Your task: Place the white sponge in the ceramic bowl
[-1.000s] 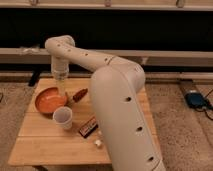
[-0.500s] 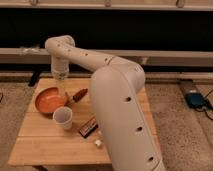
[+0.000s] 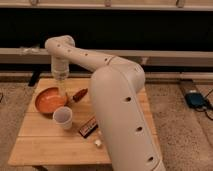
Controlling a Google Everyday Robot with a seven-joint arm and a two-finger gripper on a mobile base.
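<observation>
The ceramic bowl [image 3: 48,102], orange-red inside with a darker rim, sits on the left part of the wooden table [image 3: 45,145]. My gripper [image 3: 63,92] hangs straight down from the wrist at the bowl's right rim, well above it. I cannot make out the white sponge as a separate thing. It does not lie on the table in view, and something pale shows at the gripper's tip.
A small white cup [image 3: 63,117] stands just in front of the bowl. A brown-red object [image 3: 80,94] lies right of the gripper. A dark snack bar [image 3: 88,128] and the white cap of a bottle lie nearer the front. My large arm [image 3: 120,110] covers the table's right side.
</observation>
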